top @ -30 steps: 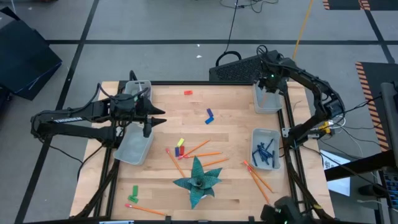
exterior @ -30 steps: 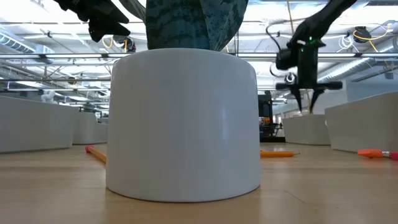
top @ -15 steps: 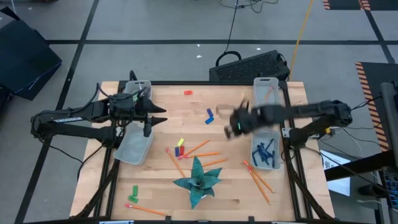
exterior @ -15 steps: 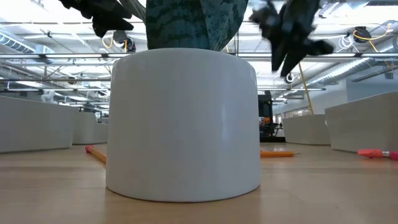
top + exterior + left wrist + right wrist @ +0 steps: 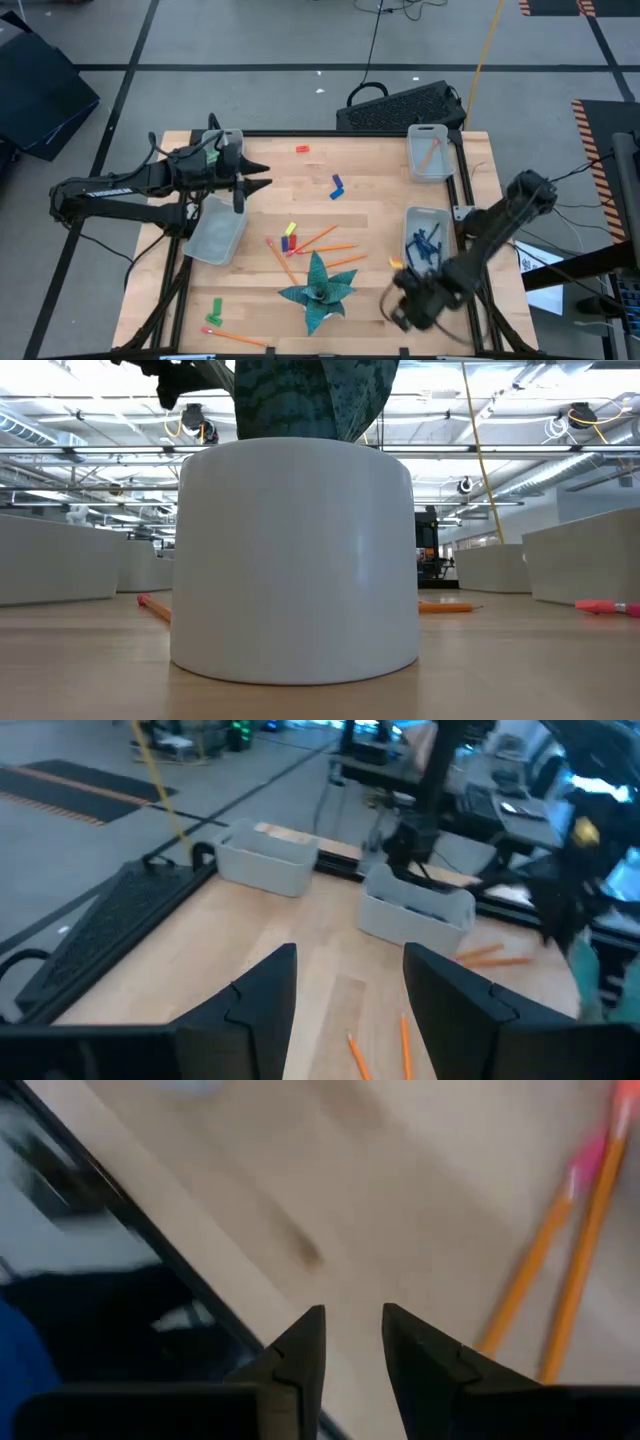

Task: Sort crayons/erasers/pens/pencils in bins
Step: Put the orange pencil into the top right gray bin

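Orange pencils lie loose on the table: some near the middle [image 5: 322, 241], two at the near right [image 5: 417, 287], one at the near left [image 5: 236, 336]. Dark blue pens [image 5: 424, 247] lie in the near right bin [image 5: 428, 215]. One pencil lies in the far right bin [image 5: 430, 152]. Two more bins stand on the left, far [image 5: 222, 143] and near [image 5: 215, 232]. My right gripper [image 5: 403, 308] hovers open near the table's near edge, beside the two pencils [image 5: 560, 1270], with nothing between its fingers. My left gripper [image 5: 256, 184] is open and empty above the left bins.
A potted plant [image 5: 319, 291] in a white pot [image 5: 298, 560] stands at the near middle. Small coloured crayons or erasers are scattered about: red [image 5: 302, 149], blue [image 5: 337, 187], yellow [image 5: 291, 229], green [image 5: 215, 311]. The table's near edge [image 5: 190, 1270] runs just by my right gripper.
My right gripper has swung fast from over the far right bin, across the table's middle, toward the near edge, and now hangs by the two pencils at the near right. My left gripper has risen a little.
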Motion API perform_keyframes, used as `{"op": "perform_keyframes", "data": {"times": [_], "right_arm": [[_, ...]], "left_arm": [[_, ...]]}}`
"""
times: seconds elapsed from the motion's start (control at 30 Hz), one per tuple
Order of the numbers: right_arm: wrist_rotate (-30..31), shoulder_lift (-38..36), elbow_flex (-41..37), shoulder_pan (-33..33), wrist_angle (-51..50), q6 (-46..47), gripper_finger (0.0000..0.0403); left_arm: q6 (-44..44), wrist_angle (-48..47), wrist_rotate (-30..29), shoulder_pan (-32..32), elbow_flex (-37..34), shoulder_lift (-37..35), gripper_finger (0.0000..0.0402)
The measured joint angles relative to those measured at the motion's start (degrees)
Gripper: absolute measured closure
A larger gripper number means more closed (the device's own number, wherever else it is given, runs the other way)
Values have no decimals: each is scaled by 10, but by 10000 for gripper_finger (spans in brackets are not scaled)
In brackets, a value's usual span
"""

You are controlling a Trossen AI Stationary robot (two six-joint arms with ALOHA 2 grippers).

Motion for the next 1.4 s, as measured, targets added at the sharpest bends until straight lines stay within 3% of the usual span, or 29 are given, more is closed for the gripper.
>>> {"op": "perform_keyframes", "data": {"times": [0.2, 0.37, 0.7, 0.8, 1.03, 1.17, 1.4], "right_arm": [[-62, 47, 0, 90, 3, 87, 310], [-94, 74, 0, 138, 41, 209, 310], [-157, 168, 98, 118, 43, 304, 310], [-193, 176, 89, 95, 22, 301, 309], [-213, 173, 55, 33, -33, 222, 307], [-263, 173, 13, -2, -14, 170, 305], [-295, 161, -39, -21, 18, 123, 290]], "left_arm": [[-54, 1, -46, 0, 0, 0, 215], [-86, -2, -46, -2, 0, 0, 215], [-74, -35, -41, -11, 0, 0, 215], [-60, -43, -41, -11, 0, 0, 215], [-43, -44, -41, -11, 0, 0, 215], [-43, -39, -41, -11, 0, 0, 215], [-52, -39, -40, -11, 0, 0, 215]]}}
